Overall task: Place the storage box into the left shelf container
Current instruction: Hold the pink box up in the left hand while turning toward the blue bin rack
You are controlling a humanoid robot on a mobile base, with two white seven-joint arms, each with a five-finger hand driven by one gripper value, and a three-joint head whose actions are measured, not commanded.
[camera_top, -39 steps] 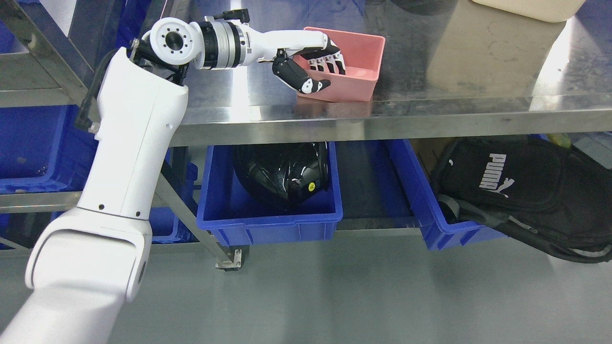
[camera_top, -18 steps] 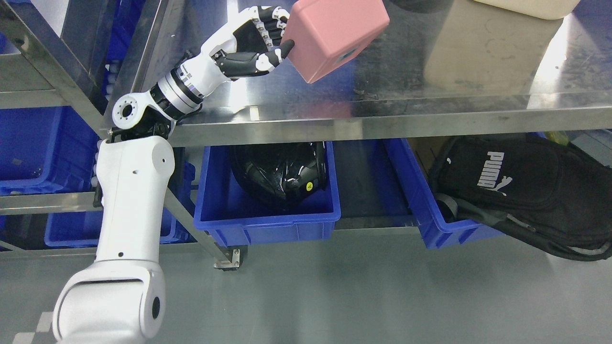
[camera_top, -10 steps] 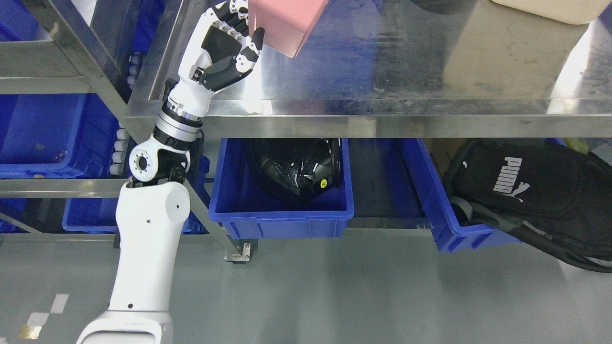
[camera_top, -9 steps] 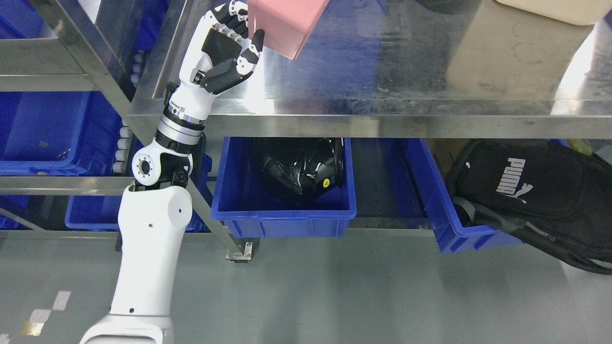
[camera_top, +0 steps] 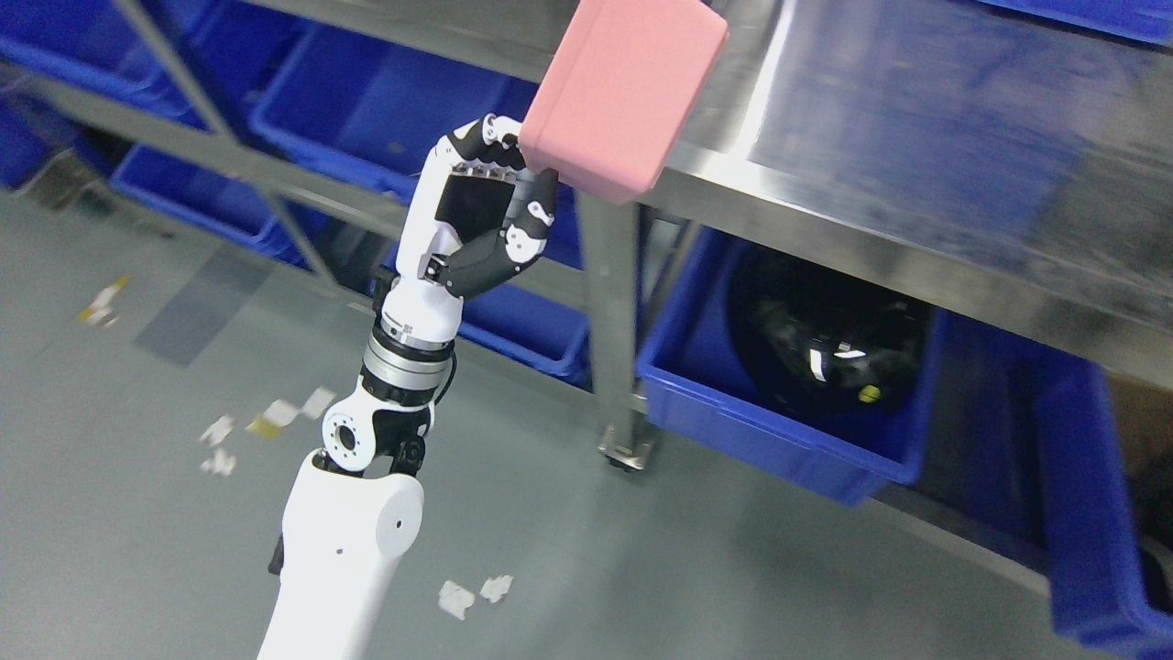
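**A:** Right, start with the head view, since it is the only one you have. Where is your box?

**B:** Look at the top centre of the frame. The pink storage box [camera_top: 625, 92] is up in the air with its closed bottom turned toward the camera, held by the left hand [camera_top: 486, 215]. Your fingers [camera_top: 536, 206] are curled onto its lower left edge, thumb on the outer face, the others hidden behind the rim. It is a pinch on one wall, which is probably why the box hangs tilted rather than level.

**A:** And the bench?

**B:** The steel bench [camera_top: 916, 183] runs across the upper right. The box overlaps its near corner in the picture; you cannot tell from here whether it touches.

**A:** Where should you take it?

**B:** The left shelf [camera_top: 229, 156] fills the upper left, with blue containers [camera_top: 394, 110] on its tiers. The forearm rises from the bottom edge left of centre and stands between shelf and bench, so I judge you are mid-carry. Which container is meant, you cannot tell.

**A:** Anything to mind?

**B:** The frame is blurred, so edges are uncertain. With a grip on one wall only, the box could swing or slip; keep it clear of the shelf posts. Your right arm is out of view.
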